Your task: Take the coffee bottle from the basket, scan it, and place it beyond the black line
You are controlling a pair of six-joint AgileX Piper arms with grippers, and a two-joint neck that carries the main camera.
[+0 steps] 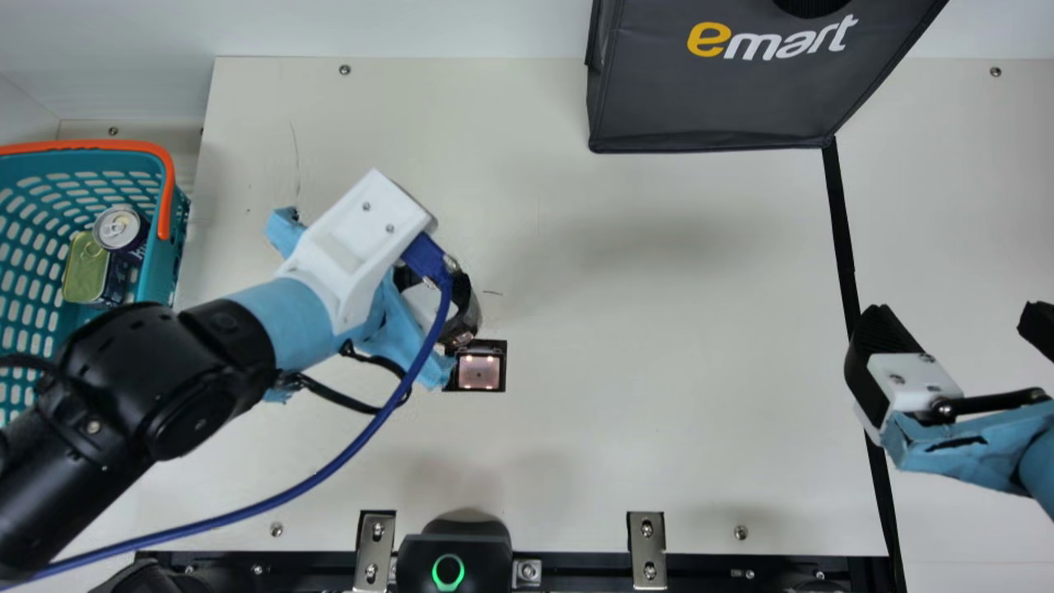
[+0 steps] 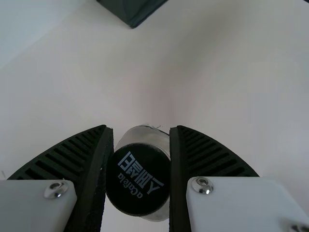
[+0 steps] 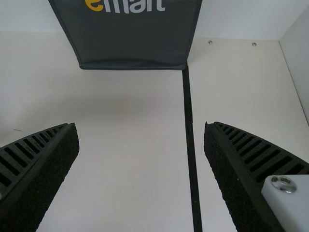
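Scanning likely underway, unconfirmed: coffee bottle [image 2: 138, 179] out of basket [image 1: 169, 263], clamped in part-closed left pincer [image 2: 142, 127]; placing beyond black line [image 1: 838, 214], near wide-open, empty right pincer [image 3: 141, 124], remains.

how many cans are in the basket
2 in view. A round silver-topped can is near the basket's right wall, and a boxy gold-lidded can is beside it, lower left. My left arm may hide more.
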